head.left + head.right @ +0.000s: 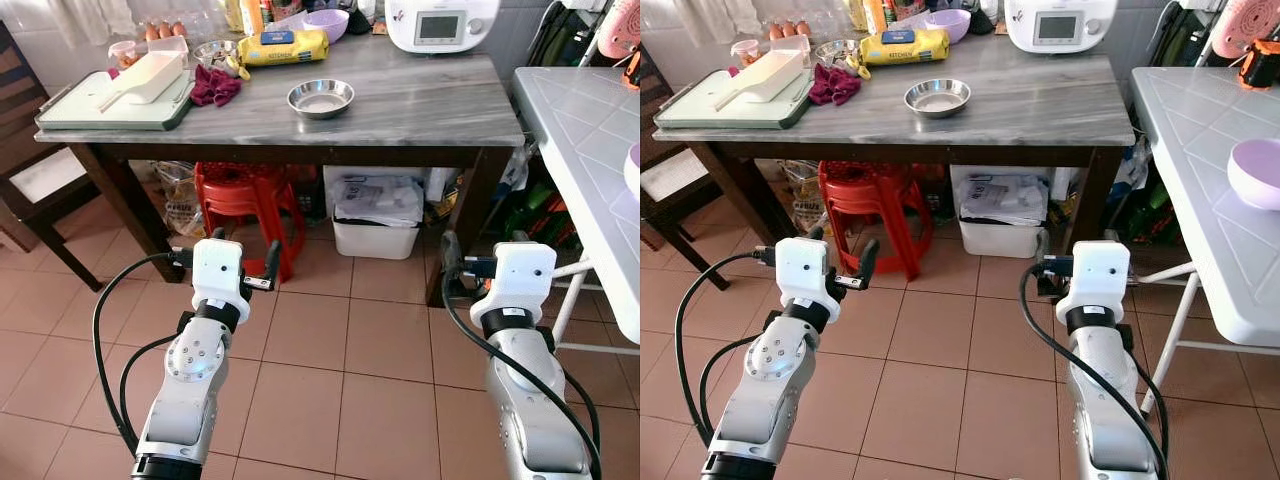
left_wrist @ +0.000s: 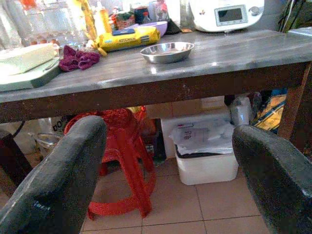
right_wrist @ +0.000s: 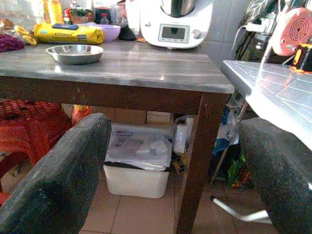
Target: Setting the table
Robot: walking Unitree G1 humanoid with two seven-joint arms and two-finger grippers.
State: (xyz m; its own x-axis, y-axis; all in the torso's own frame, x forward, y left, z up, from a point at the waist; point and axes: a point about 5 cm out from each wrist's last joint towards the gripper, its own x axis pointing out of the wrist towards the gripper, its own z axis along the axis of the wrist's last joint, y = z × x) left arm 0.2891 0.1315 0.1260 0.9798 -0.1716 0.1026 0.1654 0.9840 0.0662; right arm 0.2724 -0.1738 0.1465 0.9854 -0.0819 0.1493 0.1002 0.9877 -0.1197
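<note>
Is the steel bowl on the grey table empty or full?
Empty. The steel bowl sits upright on the grey table, and the head views show only its bare shiny bottom, nothing inside.

**Silver arms, white wrist blocks, black cabling**

Two silver-grey arms of rounded cast segments. Left arm (image 1: 190, 390) with a round joint plate ringed by small screws, plus black cable loops along its outer side. Right arm (image 1: 530, 400) with a thick black cable curving up to the wrist. Both capped by white boxy wrist housings above black collars. Long black fingers (image 2: 53, 180), matte and slightly rough-surfaced.
</note>
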